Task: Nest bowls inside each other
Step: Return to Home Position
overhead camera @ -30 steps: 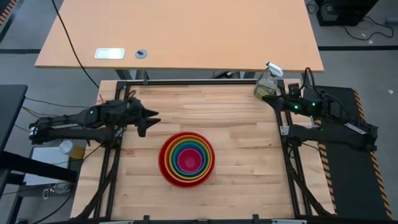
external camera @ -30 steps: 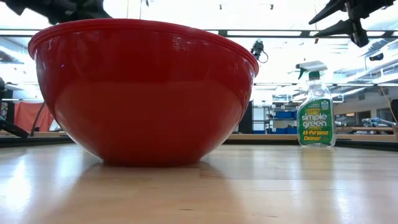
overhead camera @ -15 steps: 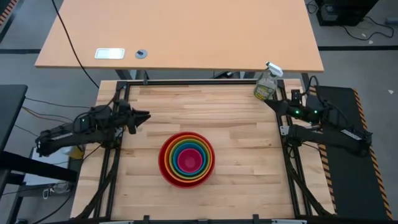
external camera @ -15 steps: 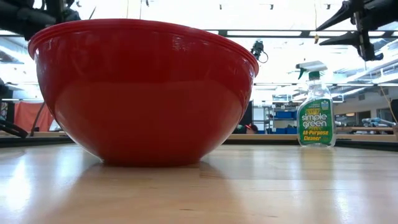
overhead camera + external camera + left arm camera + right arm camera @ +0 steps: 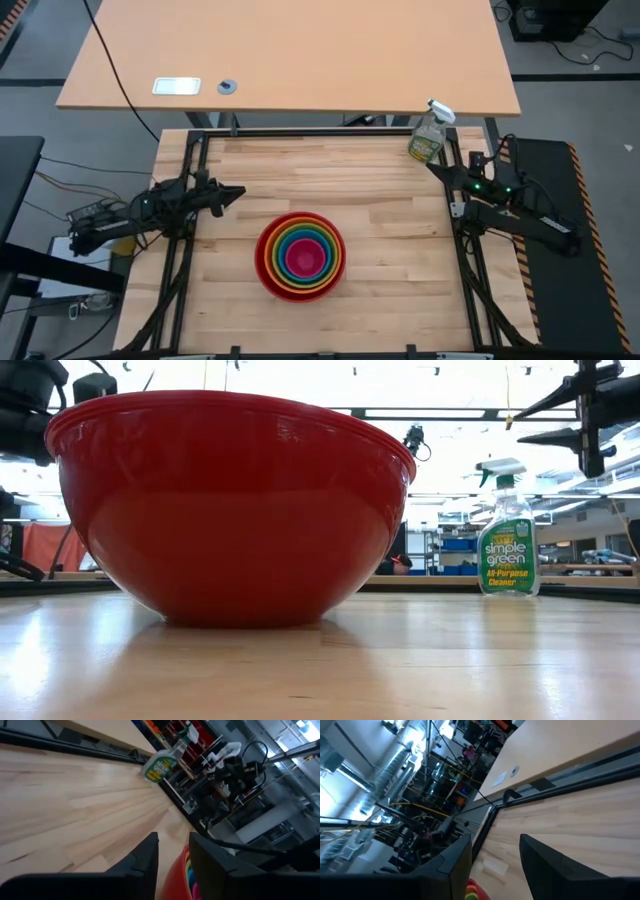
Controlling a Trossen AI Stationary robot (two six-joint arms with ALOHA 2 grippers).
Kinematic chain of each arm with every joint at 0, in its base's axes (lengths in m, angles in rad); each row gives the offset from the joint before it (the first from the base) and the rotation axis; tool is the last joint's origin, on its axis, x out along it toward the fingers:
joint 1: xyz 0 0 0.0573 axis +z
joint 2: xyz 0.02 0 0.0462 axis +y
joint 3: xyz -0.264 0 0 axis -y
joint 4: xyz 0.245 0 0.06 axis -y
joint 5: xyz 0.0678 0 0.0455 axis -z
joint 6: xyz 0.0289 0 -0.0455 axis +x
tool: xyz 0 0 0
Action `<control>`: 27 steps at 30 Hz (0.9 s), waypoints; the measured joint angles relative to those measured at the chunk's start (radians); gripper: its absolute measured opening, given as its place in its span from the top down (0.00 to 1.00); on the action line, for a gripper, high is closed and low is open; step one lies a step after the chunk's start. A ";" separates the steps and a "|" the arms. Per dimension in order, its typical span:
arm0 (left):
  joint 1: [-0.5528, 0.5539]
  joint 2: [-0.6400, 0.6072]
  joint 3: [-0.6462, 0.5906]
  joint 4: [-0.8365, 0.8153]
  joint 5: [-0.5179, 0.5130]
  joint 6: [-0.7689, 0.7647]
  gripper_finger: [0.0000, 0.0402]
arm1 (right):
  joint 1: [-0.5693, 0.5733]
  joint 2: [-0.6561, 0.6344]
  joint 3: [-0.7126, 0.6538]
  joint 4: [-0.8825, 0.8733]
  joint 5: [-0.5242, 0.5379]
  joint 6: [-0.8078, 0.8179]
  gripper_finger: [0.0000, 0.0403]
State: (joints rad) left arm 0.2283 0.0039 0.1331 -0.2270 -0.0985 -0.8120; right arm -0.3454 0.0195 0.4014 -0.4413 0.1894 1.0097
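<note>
The bowls stand nested in one stack at the table's middle: the red bowl [image 5: 264, 262] outermost, then orange, green and blue rings, and the pink bowl [image 5: 303, 258] innermost. The red bowl [image 5: 230, 510] rests on its base on the wood. My left gripper [image 5: 237, 192] hovers level at the table's left edge, left of and beyond the stack. It is open by a narrow gap [image 5: 173, 855] and holds nothing. My right gripper [image 5: 433, 164] hovers at the right edge near the far corner, open [image 5: 495, 855] and empty.
A clear spray bottle [image 5: 428, 135] with a green label [image 5: 507, 550] stands at the far right corner, close to my right gripper. Black frame rails [image 5: 188, 260] run along the table's left and right edges. A tan desk [image 5: 290, 60] lies beyond the far edge.
My left gripper has drawn back toward the table's left edge and sunk, rolling as it went, and its fingers have come closer together. My right gripper has sunk and pulled slightly toward the right edge, its gap unchanged. The nested bowls have kept still.
</note>
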 joint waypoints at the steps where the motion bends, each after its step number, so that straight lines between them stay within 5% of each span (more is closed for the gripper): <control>1: 0.000 -0.001 -0.007 0.002 -0.005 -0.004 0.73 | 0.000 -0.012 -0.012 -0.001 0.000 0.006 0.57; 11: -0.003 0.004 -0.125 0.254 0.001 -0.077 0.80 | 0.000 -0.016 -0.131 0.070 -0.035 0.044 0.60; 27: -0.003 0.071 -0.125 0.253 0.004 -0.033 0.84 | 0.000 0.006 -0.394 0.465 -0.140 0.065 0.61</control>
State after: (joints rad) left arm 0.2253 0.0746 0.0082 0.0257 -0.0948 -0.8452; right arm -0.3454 0.0252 0.0073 0.0235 0.0499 1.0742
